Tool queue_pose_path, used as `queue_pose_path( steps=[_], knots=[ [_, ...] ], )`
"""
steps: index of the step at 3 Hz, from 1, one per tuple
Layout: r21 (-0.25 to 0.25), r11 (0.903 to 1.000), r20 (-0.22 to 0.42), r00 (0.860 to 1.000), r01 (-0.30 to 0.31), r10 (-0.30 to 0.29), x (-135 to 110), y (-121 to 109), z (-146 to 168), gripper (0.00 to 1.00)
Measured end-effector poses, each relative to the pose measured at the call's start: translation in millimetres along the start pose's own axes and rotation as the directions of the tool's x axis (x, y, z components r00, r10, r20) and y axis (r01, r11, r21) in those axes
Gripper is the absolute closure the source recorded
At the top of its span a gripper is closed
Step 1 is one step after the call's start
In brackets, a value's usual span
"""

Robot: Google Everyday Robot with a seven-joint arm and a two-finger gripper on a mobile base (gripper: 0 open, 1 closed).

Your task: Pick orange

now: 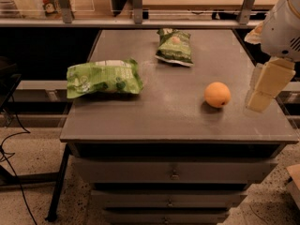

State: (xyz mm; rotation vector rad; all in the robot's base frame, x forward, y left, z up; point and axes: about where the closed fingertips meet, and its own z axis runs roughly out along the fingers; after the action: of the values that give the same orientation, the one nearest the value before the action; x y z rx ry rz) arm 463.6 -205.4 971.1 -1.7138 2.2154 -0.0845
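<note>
The orange [217,94] is a small round fruit on the grey table top [154,116], toward the right front. My gripper [263,89] hangs at the right edge of the table, just right of the orange and apart from it, with its cream tip well above the surface. The white arm [283,25] rises above it at the top right. Nothing is held.
A large green snack bag [104,78] lies on the left of the table. A smaller green bag [175,46] lies at the back centre. A shelf rail with posts [137,6] runs behind. Drawers [174,172] sit below the top. Cables [14,139] lie on the floor at left.
</note>
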Motion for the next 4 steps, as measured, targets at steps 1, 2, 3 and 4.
queue_pose_path(
  steps=[1,2,3,4],
  knots=[
    [-0.033,0.9991,0.009,1.000,-0.028,0.029,-3,-11,29,0.00],
    [-0.067,0.9961,0.021,0.998,-0.056,0.058,-2,-20,58,0.00],
    [-0.089,0.9911,0.043,0.994,-0.099,0.103,8,-27,84,0.00],
    [-0.095,0.9860,0.076,0.987,-0.137,0.144,13,-34,104,0.00]
  ],
)
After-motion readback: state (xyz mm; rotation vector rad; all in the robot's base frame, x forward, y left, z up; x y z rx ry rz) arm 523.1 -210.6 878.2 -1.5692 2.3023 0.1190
